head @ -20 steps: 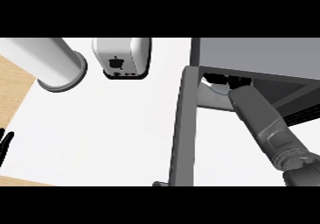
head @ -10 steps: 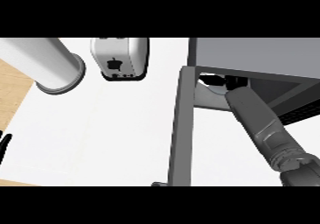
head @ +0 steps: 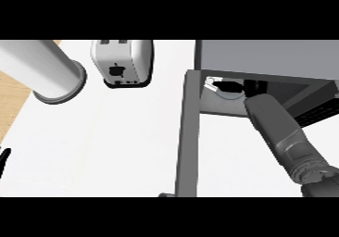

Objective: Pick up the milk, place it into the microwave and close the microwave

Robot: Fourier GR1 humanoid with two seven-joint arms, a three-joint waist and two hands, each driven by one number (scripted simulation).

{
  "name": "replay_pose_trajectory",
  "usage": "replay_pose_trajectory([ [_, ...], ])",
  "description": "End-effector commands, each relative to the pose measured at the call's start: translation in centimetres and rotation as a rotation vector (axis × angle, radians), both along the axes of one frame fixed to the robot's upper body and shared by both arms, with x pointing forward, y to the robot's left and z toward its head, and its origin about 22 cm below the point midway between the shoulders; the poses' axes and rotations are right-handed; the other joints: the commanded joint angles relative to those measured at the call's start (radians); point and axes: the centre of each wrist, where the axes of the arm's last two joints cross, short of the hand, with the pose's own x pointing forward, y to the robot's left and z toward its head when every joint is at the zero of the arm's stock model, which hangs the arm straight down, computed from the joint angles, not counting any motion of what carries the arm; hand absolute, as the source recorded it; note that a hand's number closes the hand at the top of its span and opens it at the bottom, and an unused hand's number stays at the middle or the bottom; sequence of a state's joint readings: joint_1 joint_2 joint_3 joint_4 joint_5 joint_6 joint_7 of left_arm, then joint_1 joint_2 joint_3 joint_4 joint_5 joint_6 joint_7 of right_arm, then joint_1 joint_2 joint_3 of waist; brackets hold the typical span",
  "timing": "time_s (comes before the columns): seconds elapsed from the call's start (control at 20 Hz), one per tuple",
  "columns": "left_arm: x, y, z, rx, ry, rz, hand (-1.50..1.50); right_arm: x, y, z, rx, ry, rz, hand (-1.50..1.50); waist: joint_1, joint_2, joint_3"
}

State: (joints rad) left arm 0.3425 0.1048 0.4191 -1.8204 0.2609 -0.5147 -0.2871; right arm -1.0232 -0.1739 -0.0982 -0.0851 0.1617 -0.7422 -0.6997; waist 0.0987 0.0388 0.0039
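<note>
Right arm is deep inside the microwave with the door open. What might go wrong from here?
1. The right hand sits deep in the microwave, mostly hidden by its forearm; whether it holds the milk cannot be seen, so pulling back might drag the carton out.
2. The forearm runs close beside the microwave's keypad side; a sideways retreat may knock it.
3. The left hand rests far at the view's left edge, a long way from the door.

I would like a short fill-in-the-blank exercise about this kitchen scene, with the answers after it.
1. The right forearm reaches into the open ____.
2. The microwave door stands ____.
3. The toaster stands to the ____ of the microwave in the view.
4. The left hand shows at the view's ____ edge.

Answers: microwave; open; left; left
</note>
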Motion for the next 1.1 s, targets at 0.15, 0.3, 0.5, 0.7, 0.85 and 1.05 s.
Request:
replay_pose_trajectory([
  [0.15,-0.8,-0.9,0.4,0.004,0.018,0.010,-1.50,-1.0,0.7,-1.6,0.125,0.007,0.110,-1.50,-0.034,-0.015,0.000],
  [0.3,-2.6,-2.0,0.4,-0.006,0.018,-0.003,-1.50,-1.3,-0.1,-2.0,0.188,0.023,0.172,-1.50,-0.040,-0.022,-0.001],
  [0.5,-1.7,-2.1,0.0,0.017,-0.006,0.003,-1.50,-3.0,0.5,-4.4,0.272,0.006,0.207,-1.50,-0.052,-0.022,-0.002],
  [0.7,-2.8,-3.5,-0.9,0.022,0.041,-0.042,-1.50,-5.1,3.1,-7.0,0.351,0.027,0.243,-1.50,-0.079,-0.035,-0.003],
  [0.85,-2.8,-3.5,0.3,-0.044,0.047,-0.157,-1.50,-5.5,1.3,-7.5,0.435,0.049,0.326,-1.50,-0.089,-0.039,-0.003],
  [1.05,-2.8,-4.2,-1.0,-0.040,0.056,-0.196,-1.50,-7.9,3.2,-9.9,0.556,0.078,0.429,-1.50,-0.094,-0.042,-0.004],
])
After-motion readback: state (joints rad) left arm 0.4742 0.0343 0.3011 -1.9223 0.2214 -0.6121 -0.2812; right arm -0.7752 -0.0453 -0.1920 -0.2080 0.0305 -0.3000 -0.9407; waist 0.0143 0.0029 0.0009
